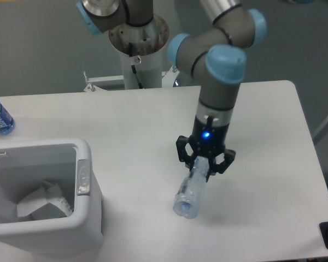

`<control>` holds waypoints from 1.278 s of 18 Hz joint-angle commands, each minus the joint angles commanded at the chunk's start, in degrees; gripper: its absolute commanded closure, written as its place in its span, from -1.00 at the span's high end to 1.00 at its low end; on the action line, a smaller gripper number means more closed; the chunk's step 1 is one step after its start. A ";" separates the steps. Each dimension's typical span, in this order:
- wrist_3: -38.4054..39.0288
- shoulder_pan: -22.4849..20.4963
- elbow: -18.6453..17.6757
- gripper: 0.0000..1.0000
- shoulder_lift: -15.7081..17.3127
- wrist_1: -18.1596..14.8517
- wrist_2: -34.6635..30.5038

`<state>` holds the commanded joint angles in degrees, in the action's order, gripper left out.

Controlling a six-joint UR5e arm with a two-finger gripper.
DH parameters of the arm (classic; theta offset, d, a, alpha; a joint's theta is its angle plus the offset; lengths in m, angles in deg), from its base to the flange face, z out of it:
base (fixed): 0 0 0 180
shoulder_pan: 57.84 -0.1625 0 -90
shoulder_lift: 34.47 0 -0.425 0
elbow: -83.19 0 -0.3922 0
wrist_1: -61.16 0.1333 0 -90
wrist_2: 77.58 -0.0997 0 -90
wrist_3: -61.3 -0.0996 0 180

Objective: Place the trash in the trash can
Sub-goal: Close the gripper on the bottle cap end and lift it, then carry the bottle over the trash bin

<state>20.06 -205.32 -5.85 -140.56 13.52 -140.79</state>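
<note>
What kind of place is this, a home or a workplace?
Most likely a robotics lab or test cell, not a home. A robot arm stands on a metal pedestal at a plain white table, its gripper holds a crushed bottle, and the floor is bare grey.

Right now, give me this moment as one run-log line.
gripper: jaws shut on crushed bottle, lifted off table | wrapper: in trash can | next: carry bottle to can

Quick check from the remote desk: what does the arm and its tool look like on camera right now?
The arm is grey tubular segments with light-blue round joint caps and thin black seam rings. Its base column is white, with a silver flange. The tool is black, two short fingers under a grey wrist, with a small blue indicator light glowing on it.
</note>
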 joint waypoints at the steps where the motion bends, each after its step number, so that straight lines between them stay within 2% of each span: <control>1: 2.46 0.09 1.41 -0.11 0.00 0.09 1.23; 5: 14.85 2.28 7.29 -0.11 2.55 0.09 5.02; 8: 21.53 8.94 11.26 -0.10 2.90 0.00 5.02; 10: 24.45 11.07 10.83 -0.10 4.21 0.00 4.93; 12: 25.77 16.32 10.74 -0.10 4.22 0.00 4.67; 15: 27.44 21.52 10.03 -0.08 4.05 0.00 4.49; 17: 27.62 23.37 10.03 -0.08 3.61 0.00 4.49; 18: 27.62 24.25 10.03 0.02 3.17 0.00 4.49; 20: 27.62 25.22 9.95 0.06 2.55 0.00 4.49; 21: 27.62 25.31 9.94 0.13 2.20 0.00 4.49; 23: 27.10 25.49 10.21 0.86 1.59 0.00 4.49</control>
<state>47.15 -179.83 4.35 -138.97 13.52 -136.30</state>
